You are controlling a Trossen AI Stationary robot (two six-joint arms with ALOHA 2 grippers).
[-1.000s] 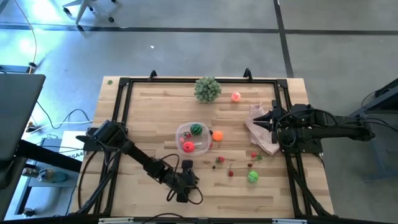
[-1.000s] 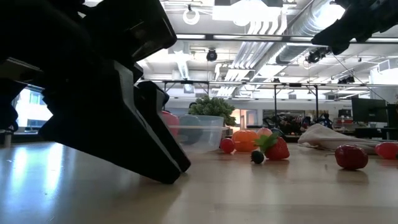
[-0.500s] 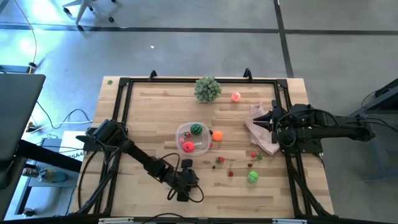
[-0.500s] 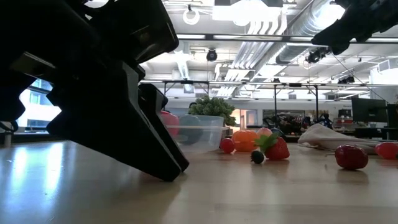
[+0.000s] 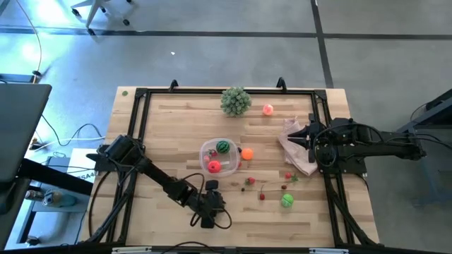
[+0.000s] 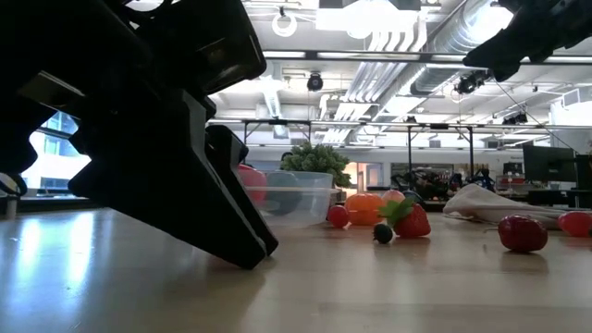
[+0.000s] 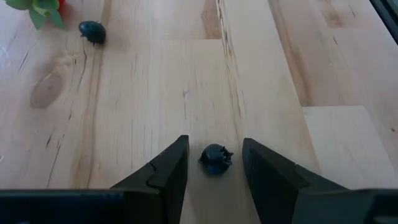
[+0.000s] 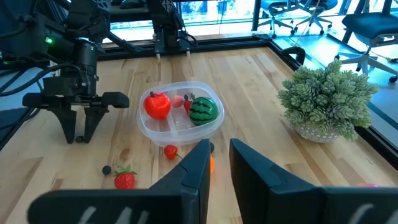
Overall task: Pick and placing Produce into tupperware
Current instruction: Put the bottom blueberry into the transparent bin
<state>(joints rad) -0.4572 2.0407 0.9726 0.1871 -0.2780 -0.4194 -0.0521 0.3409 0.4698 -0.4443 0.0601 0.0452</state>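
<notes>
Nearest, at the table's front edge: left gripper (image 7: 214, 163) lowered to the wood, fingers parted, straddling a small dark berry (image 7: 215, 158). Berry squarely in the gap, touching neither finger (image 7: 166, 174) as far as visible, roughly round, so no long axis to line up with. Judged ready for a straight pinch; no sideways correction called for. Tips at or almost on the table in the low view.

A little farther out: a second dark berry (image 7: 92, 32) and a strawberry (image 8: 124, 180), loose on the boards, apart from the claw.

Farther still, mid-table: tupperware (image 5: 219, 156), upright, already holding a red ball (image 8: 157, 105), a striped green ball (image 8: 203, 110) and a pinkish piece. Lies beyond the left gripper, toward the table's centre, so the carry runs forward and slightly right. An orange ball (image 5: 246, 153) just beside its right wall.

Scattered to the right: small red pieces and a green ball (image 5: 287, 201).

Far right side: right gripper (image 8: 214, 163) waiting above the pinkish-white bag (image 5: 296, 154), fingers slightly apart, empty. Left arm plainly the nearer to the berry.

At the back: bushy green ball (image 5: 236, 101) and a pink ball (image 5: 268, 109).
</notes>
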